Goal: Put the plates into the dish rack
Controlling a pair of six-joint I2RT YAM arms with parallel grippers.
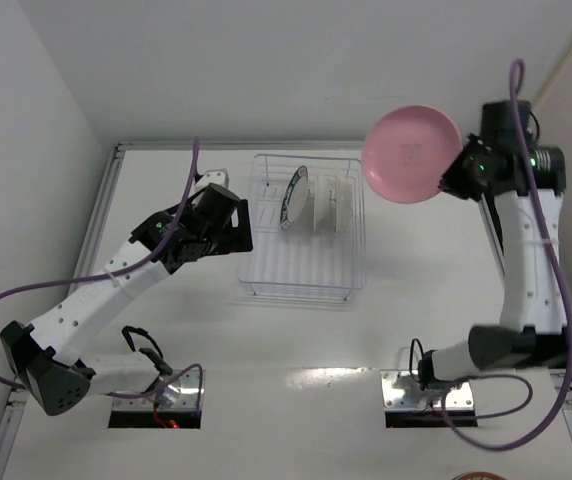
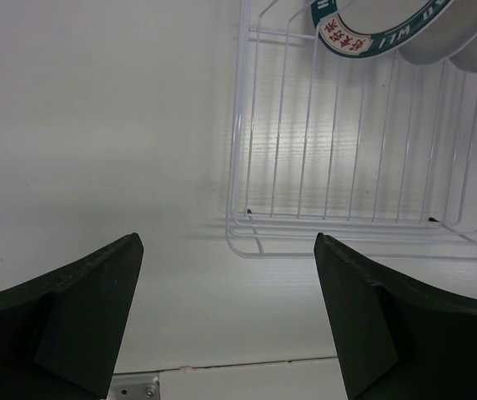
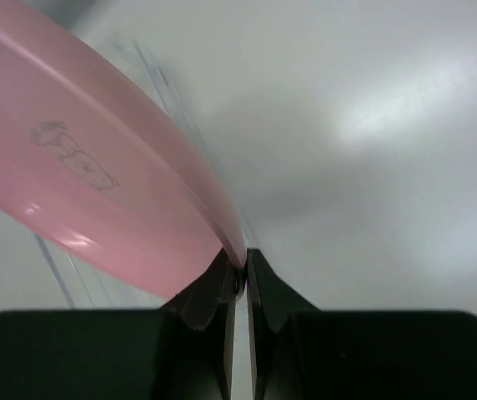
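Note:
The white wire dish rack (image 1: 306, 280) stands at the table's middle back. The teal-rimmed plate (image 1: 295, 197) stands on edge in its far slots, with paler plates (image 1: 332, 204) beside it. The rack (image 2: 347, 208) and the teal rim (image 2: 364, 37) also show in the left wrist view. My right gripper (image 1: 456, 170) is shut on the rim of the pink plate (image 1: 412, 155), held high to the right of the rack; the pink plate (image 3: 88, 183) fills the right wrist view above the gripper (image 3: 238, 271). My left gripper (image 1: 228, 228) is open and empty, just left of the rack (image 2: 226, 250).
A raised rail (image 1: 116, 160) runs along the table's left and back edges. White walls close in behind and at both sides. Purple cables loop from both arms. Mounting plates (image 1: 156, 400) sit at the near edge.

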